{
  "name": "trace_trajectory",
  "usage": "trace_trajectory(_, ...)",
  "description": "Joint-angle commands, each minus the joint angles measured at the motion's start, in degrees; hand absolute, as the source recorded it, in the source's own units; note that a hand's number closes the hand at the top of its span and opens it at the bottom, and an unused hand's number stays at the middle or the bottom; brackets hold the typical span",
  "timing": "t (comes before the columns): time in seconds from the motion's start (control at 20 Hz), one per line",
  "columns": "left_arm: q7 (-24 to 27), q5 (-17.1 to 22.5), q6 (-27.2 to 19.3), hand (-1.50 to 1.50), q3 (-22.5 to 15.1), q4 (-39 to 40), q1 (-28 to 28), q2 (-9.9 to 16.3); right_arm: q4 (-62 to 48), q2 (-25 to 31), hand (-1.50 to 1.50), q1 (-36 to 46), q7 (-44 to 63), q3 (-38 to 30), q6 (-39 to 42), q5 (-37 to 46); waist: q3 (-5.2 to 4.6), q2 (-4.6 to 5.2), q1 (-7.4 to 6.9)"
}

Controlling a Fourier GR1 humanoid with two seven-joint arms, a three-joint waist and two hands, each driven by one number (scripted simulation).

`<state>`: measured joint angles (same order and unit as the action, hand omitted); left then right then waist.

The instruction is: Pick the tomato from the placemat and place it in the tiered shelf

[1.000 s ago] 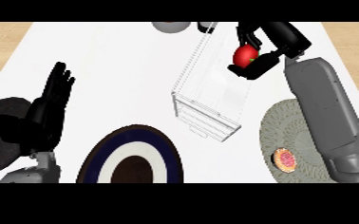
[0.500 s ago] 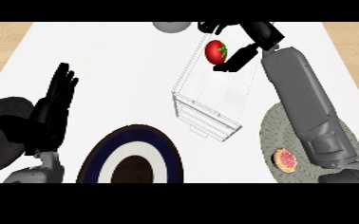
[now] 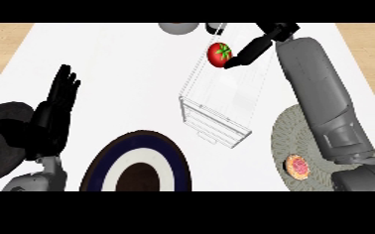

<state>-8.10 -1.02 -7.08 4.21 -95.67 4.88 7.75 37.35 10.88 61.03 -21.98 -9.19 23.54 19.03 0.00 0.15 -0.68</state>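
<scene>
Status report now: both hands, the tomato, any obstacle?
Left hand open, resting. Right hand open beside tomato. Tomato over tiered shelf. Nothing blocking.

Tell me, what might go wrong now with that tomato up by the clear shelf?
The tomato sits at the far upper end of the clear tiered shelf, and the right hand has its fingers straight beside it, not curled round it. It might roll off the shelf's edge. As the hand pulls away, its fingers could also nudge the tomato or the shelf.
</scene>
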Motion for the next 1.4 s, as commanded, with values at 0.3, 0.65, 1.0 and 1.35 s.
trace_trajectory(0.3, 0.3, 2.2, 2.4, 0.00, 1.6, 1.0, 0.9, 1.2, -6.4, 12.3, -1.50, 4.9, 6.0, -11.8, 4.6, -9.1, -0.01, 0.20, -0.13)
trace_trajectory(0.65, -0.2, -1.5, -0.5, 0.00, -1.7, 0.4, 1.6, -1.5, -17.6, 25.8, -1.50, 7.5, 6.1, -14.7, 11.7, -9.0, 0.08, 1.05, -1.76)
trace_trajectory(1.0, 0.8, -1.6, -0.1, 0.00, -2.4, 1.5, 2.5, -2.1, -22.3, 30.8, -1.50, 7.2, 0.3, -14.3, 15.4, -7.1, 0.17, 1.73, -3.23)
trace_trajectory(1.35, -0.9, -1.0, 0.3, 0.00, -1.6, 0.2, 3.7, -1.1, -23.7, 35.3, -1.50, 5.0, -4.0, -13.6, 21.2, -6.1, 0.28, 2.06, -3.83)
